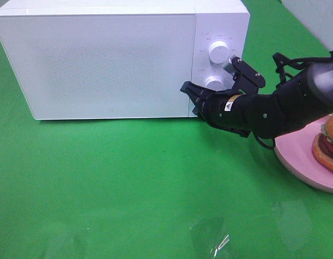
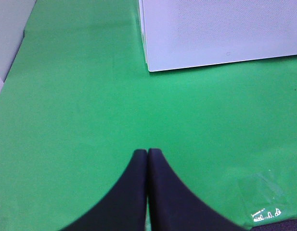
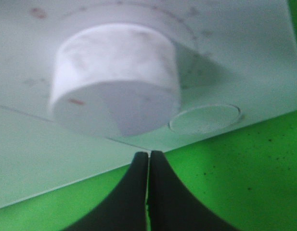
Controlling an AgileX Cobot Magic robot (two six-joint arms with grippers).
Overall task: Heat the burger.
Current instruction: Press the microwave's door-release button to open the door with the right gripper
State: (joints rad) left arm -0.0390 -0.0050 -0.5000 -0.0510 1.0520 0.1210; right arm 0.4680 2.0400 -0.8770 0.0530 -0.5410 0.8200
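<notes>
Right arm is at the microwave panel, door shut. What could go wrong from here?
The right gripper, fingers shut, sits close to the lower knob, beside the round button; a slight miss may turn the knob instead. Its arm lies near the pink plate, so swinging back might bump the burger.

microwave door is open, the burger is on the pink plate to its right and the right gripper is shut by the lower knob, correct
Not quite: the microwave door is shut, flush with the front, as the exterior high view shows. The burger is on the pink plate to its right, and the right gripper is shut by the lower knob.
</notes>
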